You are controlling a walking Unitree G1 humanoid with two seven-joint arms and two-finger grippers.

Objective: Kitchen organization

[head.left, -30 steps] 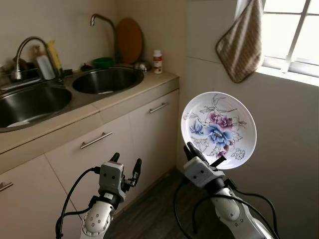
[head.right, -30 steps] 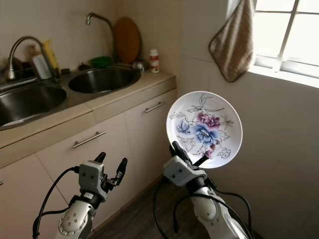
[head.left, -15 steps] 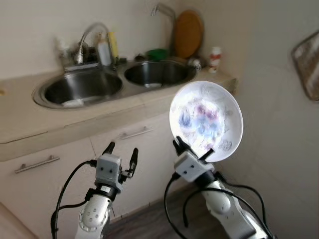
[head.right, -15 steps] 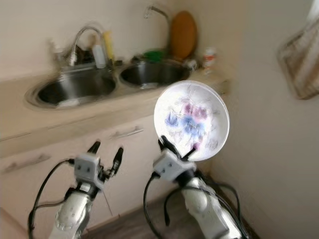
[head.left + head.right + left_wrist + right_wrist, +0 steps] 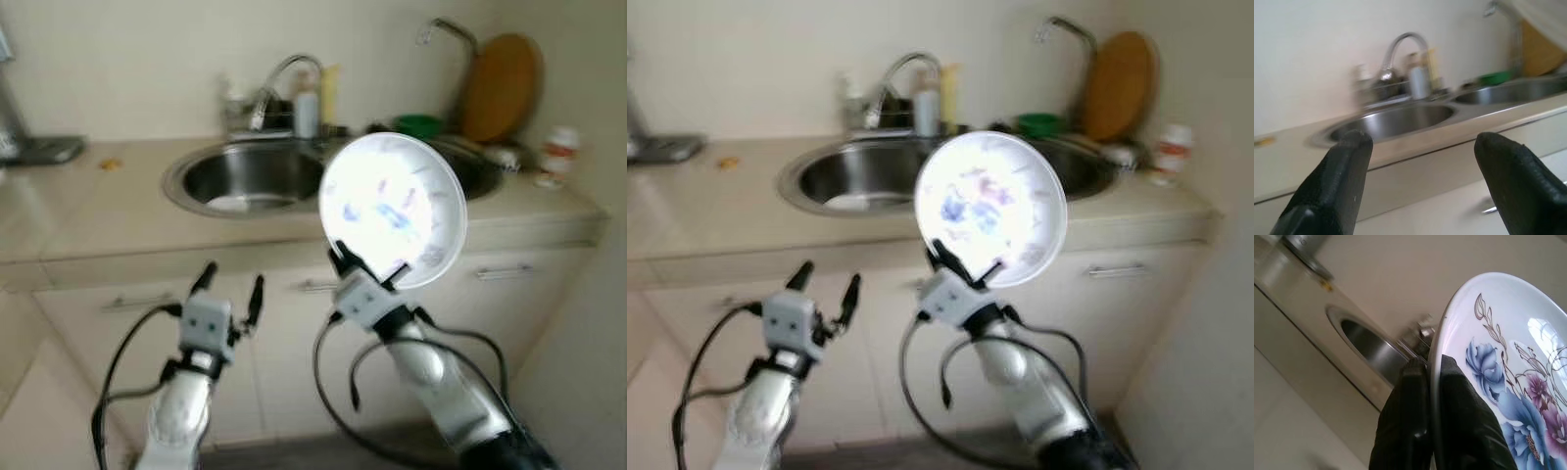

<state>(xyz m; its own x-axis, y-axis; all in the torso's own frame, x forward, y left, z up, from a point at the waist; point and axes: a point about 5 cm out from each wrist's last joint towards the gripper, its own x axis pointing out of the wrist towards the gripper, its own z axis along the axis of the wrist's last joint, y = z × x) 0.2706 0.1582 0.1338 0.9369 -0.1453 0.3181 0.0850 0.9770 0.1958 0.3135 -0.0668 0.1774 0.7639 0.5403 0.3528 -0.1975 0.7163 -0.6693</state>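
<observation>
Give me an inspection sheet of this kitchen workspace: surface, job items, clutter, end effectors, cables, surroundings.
Surface: beige countertop with two steel sinks, near sink and far sink.
Job's things: floral plate, held upright on edge in front of the counter.
Clutter: white bottle and yellow item by the tap; green bowl; round wooden board leaning on the wall; small white bottle; small orange scrap.
End effectors: right end effector pinches the plate's rim; left end effector open, empty.
Cables: black cables loop beside both arms.
Surroundings: cabinet doors with bar handles; the image is blurred.
</observation>
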